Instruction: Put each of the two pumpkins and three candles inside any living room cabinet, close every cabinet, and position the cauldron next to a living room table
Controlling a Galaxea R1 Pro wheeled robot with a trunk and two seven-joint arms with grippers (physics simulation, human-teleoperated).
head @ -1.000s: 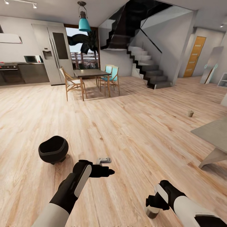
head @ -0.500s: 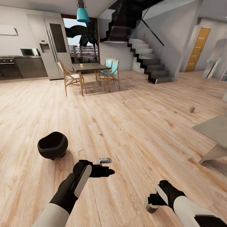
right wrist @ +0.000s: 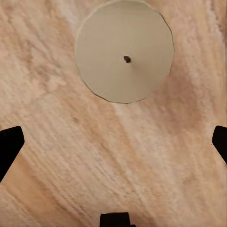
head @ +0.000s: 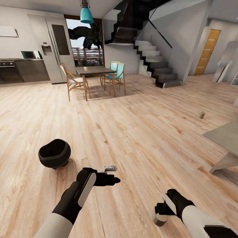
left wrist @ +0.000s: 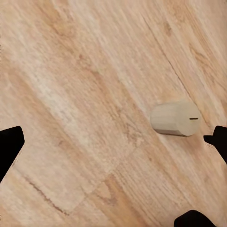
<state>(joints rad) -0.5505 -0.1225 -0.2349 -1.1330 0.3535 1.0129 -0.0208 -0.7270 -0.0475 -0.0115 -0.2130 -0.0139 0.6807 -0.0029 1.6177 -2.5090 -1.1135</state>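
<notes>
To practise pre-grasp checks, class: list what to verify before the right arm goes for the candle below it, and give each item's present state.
1. Right end effector open: ok.
2. Squat cream round candle upright on the light wood-plank floor, wick up: ok.
3. Candle between the fingers: not ok, it sits ahead of them.
4. Left end effector open and empty: ok.
5. Tan second candle upright: ok.
6. A cabinet drawer ready to receive them: cannot tell.
</notes>
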